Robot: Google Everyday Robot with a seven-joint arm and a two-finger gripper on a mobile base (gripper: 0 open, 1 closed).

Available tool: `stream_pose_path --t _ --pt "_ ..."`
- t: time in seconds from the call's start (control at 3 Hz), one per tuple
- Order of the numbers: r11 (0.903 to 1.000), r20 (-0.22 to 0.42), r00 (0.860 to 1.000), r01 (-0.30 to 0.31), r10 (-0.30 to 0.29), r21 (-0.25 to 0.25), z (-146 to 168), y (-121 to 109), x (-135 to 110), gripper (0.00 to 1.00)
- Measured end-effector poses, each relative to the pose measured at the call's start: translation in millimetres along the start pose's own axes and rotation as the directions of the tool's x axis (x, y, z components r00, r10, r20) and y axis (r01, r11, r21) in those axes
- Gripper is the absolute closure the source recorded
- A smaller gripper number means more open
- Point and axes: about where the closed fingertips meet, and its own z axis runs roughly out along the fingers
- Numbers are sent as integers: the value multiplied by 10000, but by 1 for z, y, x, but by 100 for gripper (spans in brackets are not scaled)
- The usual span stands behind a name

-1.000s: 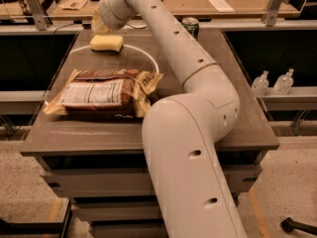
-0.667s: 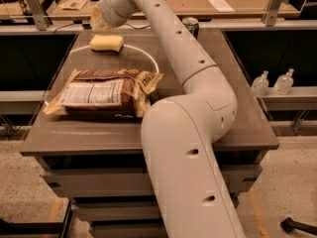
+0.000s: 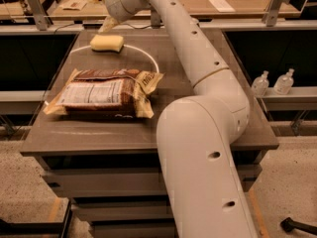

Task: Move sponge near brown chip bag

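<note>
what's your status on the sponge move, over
Gripper just above sponge, far side of table. Sponge lies flat behind brown chip bag, with a gap. Only bare table top in between.

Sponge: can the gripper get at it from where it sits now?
Probably yes. The gripper hangs just above the sponge at the far end of the table, nothing between them. The chip bag lies apart, nearer the camera, out of the way.

likely lab | workbenches [image 3: 247, 9], shelf bottles [image 3: 284, 81] | claw [image 3: 108, 25] over table's [image 3: 99, 132] far edge
</note>
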Motion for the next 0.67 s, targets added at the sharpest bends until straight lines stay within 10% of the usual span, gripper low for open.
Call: stream_pose_path --t 0.33,0.67 --pt "9915 174 9998 118 -96 -1299 -23 24 -15 2" --pt "9769 343 9994 52 22 -2137 -48 42 -29 0"
